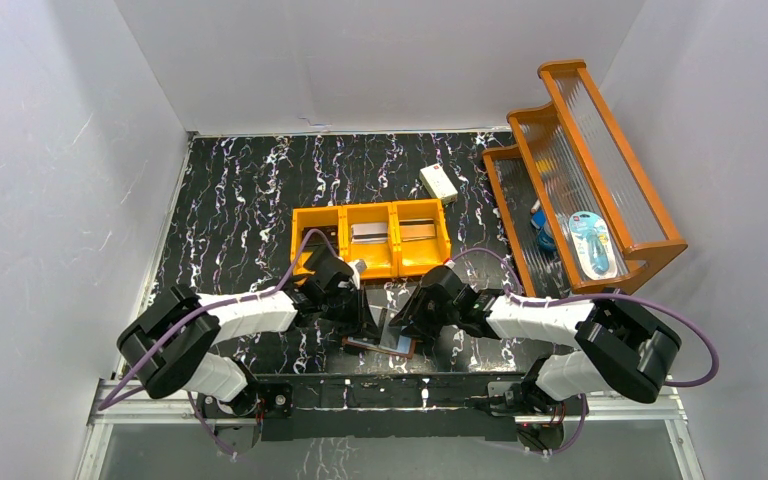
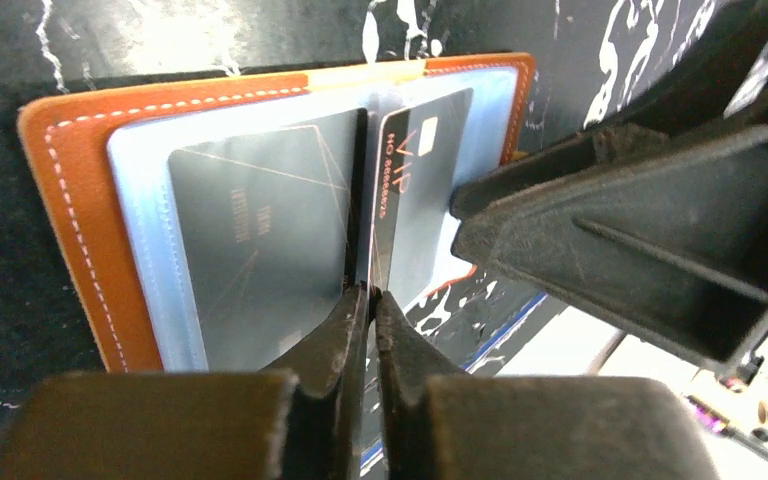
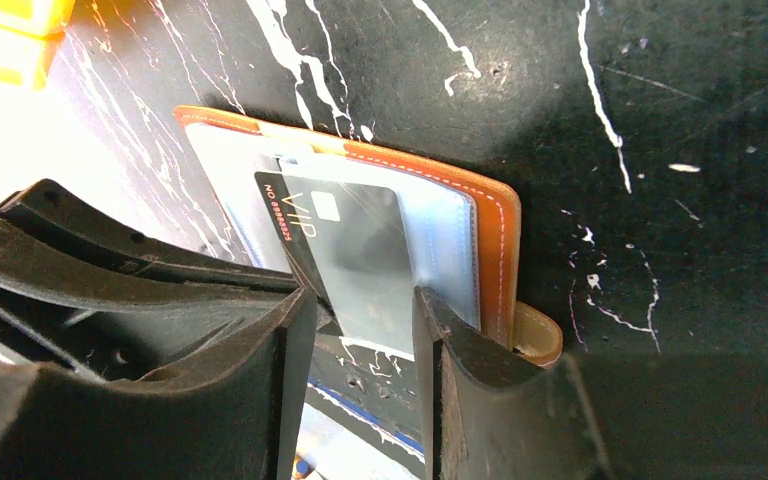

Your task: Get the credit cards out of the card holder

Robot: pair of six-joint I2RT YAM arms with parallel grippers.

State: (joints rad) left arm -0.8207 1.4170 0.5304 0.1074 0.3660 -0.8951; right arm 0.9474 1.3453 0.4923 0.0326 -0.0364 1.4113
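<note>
a black marbled table (image 1: 240, 190) boxed in by plain white walls; an orange tray (image 1: 305, 240) with three compartments sat at its middle, and flat grey cards (image 1: 368, 232) lay in the tray's middle compartment and tan ones in the right; just on the near side of the tray the brown card holder (image 1: 380, 345) lay spread open, face up, so its clear sleeves could be reached; the left gripper (image 2: 365, 300) was clenched on a thin edge, apparently that of the black vip card (image 2: 410, 190), which stood partly out of its sleeve, likely mid-pull; the right gripper (image 3: 365, 310) had its fingers parted astride the holder's snap-tab side, probably steadying it against the pull, though whether it pressed down could not be told; a grey card (image 2: 260, 240) was in the other sleeve, not yet removed.
</note>
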